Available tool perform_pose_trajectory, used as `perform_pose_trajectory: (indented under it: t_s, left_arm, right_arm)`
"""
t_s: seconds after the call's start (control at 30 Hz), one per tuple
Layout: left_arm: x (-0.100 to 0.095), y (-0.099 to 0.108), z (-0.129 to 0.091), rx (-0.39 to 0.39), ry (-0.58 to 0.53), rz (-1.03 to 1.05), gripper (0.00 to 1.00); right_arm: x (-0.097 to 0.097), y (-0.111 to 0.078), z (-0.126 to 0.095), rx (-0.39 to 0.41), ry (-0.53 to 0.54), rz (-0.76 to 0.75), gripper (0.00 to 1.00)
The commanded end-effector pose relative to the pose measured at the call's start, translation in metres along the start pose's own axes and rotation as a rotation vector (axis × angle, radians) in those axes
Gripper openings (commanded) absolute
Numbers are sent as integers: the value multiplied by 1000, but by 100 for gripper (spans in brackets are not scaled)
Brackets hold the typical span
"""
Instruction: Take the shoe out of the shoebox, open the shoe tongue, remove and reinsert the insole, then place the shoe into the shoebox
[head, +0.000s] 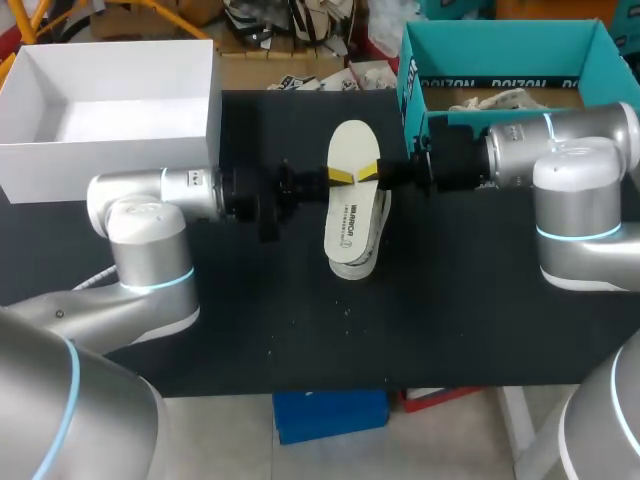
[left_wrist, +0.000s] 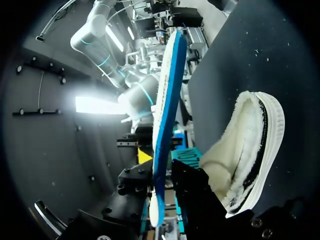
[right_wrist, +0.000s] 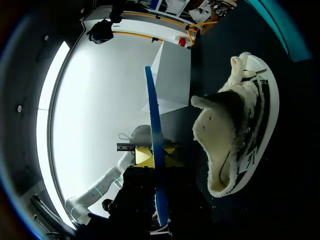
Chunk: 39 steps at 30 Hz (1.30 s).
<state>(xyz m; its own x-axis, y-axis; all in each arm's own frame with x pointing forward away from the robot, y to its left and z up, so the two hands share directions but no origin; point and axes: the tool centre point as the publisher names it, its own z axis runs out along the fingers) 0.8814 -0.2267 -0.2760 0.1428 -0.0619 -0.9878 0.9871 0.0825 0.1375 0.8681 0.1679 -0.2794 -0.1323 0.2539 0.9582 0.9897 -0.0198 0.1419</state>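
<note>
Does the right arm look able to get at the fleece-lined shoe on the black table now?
Probably not yet: the right gripper seems shut on the white, blue-backed insole, held with the left gripper directly above the fleece-lined black-and-white shoe, covering most of it.

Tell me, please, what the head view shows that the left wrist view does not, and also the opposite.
Only the head view shows the white box at the table's far left corner and the pale, printed top face of the insole. Only the left wrist view shows the insole's blue underside, seen edge-on, and the fleecy lining and open mouth of the shoe. Both show the insole raised over the shoe, the black table and part of the teal shoebox.
</note>
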Motion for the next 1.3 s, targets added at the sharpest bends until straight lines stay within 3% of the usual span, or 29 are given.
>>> perform_pose_trajectory:
  t_s: [0.03,0.13,0.33,0.37,0.4,0.63,0.87,1.3]
  left_arm:
    - [0,0,5,-4,2,1,19]
    - [0,-1,6,-5,1,2,0]
    - [0,-1,6,-7,5,7,0]
    - [0,-2,5,-7,7,9,0]
    - [-1,-2,4,-8,12,10,0]
    - [-3,-12,-7,-19,154,-22,0]
    - [-11,-37,-25,15,303,-92,0]
    - [-18,-89,-61,83,416,-225,0]
  right_arm:
    - [0,-1,1,-3,0,0,0]
    - [0,-1,1,-3,0,0,0]
    - [0,-1,1,-3,0,0,0]
    - [0,-1,1,-3,0,0,24]
    - [1,0,0,-18,1,0,100]
    - [14,-2,-23,-116,-77,13,100]
    - [27,-14,-49,-158,-260,28,100]
    - [46,-50,-89,-283,-398,42,100]
